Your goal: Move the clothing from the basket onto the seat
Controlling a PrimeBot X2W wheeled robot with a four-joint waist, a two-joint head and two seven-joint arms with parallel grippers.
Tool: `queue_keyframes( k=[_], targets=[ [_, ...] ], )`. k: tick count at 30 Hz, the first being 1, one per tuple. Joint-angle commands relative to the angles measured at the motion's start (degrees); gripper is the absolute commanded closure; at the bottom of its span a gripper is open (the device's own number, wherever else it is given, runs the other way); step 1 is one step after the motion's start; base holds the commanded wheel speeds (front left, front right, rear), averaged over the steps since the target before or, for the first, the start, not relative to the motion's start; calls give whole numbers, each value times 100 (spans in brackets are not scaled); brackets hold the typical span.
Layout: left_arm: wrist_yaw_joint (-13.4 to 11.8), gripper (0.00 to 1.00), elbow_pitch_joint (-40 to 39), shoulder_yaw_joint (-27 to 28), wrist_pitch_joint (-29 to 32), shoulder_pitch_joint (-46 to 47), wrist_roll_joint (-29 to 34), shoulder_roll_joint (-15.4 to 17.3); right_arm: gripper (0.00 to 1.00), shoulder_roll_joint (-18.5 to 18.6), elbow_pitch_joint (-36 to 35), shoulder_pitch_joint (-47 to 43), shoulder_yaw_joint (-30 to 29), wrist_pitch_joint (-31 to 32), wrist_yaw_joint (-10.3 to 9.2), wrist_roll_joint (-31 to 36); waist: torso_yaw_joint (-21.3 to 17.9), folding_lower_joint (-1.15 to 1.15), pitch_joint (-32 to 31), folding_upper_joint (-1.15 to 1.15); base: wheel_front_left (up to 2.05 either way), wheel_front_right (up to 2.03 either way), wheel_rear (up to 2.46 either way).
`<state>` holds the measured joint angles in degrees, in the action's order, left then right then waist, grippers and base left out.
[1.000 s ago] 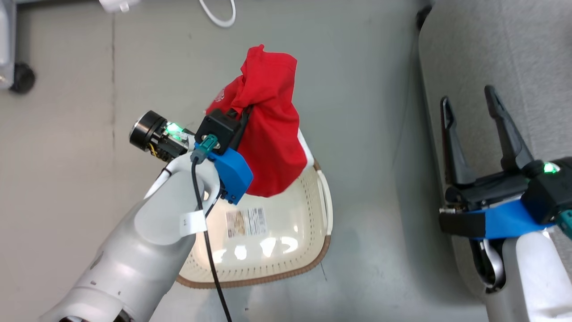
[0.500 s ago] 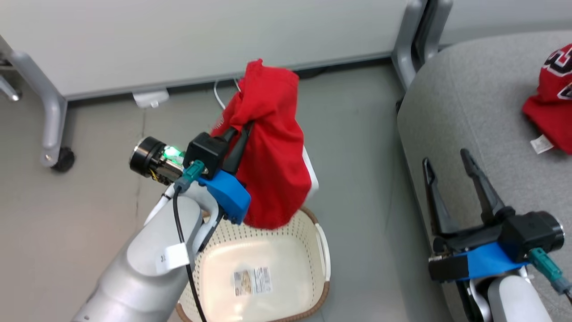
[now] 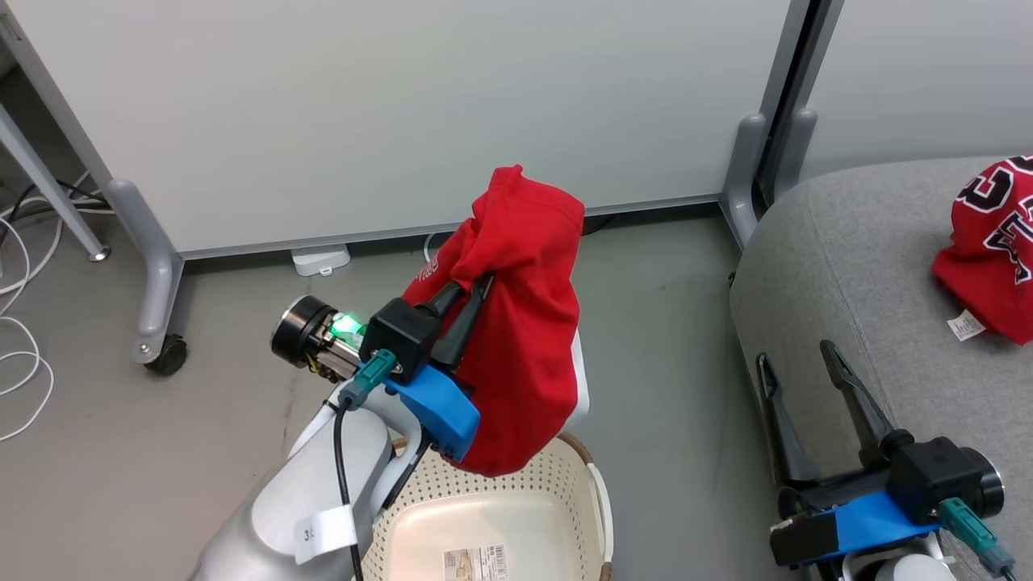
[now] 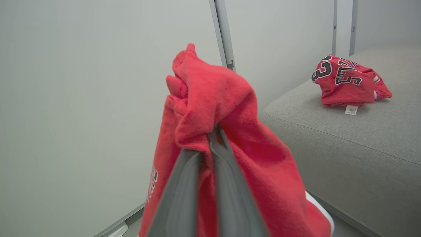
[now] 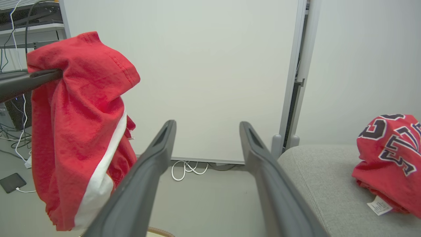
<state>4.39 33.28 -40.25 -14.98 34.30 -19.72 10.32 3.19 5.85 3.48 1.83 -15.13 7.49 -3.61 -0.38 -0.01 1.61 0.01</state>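
Bright, even light; faint shadows; left tool [image 4: 213, 134] blurred up close — backdrop sharp.

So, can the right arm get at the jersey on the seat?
Probably yes: the right gripper is open and empty at the edge of the seat, with bare cushion between it and the jersey.

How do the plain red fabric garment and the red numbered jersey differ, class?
The plain red fabric garment hangs in the air, pinched in the left claw; the red numbered jersey lies bunched on the grey upholstered seat. The garment is mostly bare red; the jersey bears black, white-outlined figures. Both are red cloth.
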Motion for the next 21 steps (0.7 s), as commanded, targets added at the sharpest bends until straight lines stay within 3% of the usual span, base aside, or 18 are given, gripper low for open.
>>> queue_keyframes(
  k=[1, 10, 21],
  targets=[
    [-40, 100, -49, -24, 0, -78, -16, 22, 0, -17, 12, -70, 11, -3, 1, -30, 24, 1, -35, -1, 0, 0, 0],
    [-98, 100, -304, -107, 101, -150, -33, 59, 0, -26, -43, 167, 307, -3, 1, -57, 94, 1, -79, -1, 0, 0, 0],
    [-138, 100, -604, -213, 190, 54, 7, 19, 0, 34, 356, 1207, 1567, -3, 1, -85, 192, 1, 149, -1, 0, 0, 0]
  ],
)
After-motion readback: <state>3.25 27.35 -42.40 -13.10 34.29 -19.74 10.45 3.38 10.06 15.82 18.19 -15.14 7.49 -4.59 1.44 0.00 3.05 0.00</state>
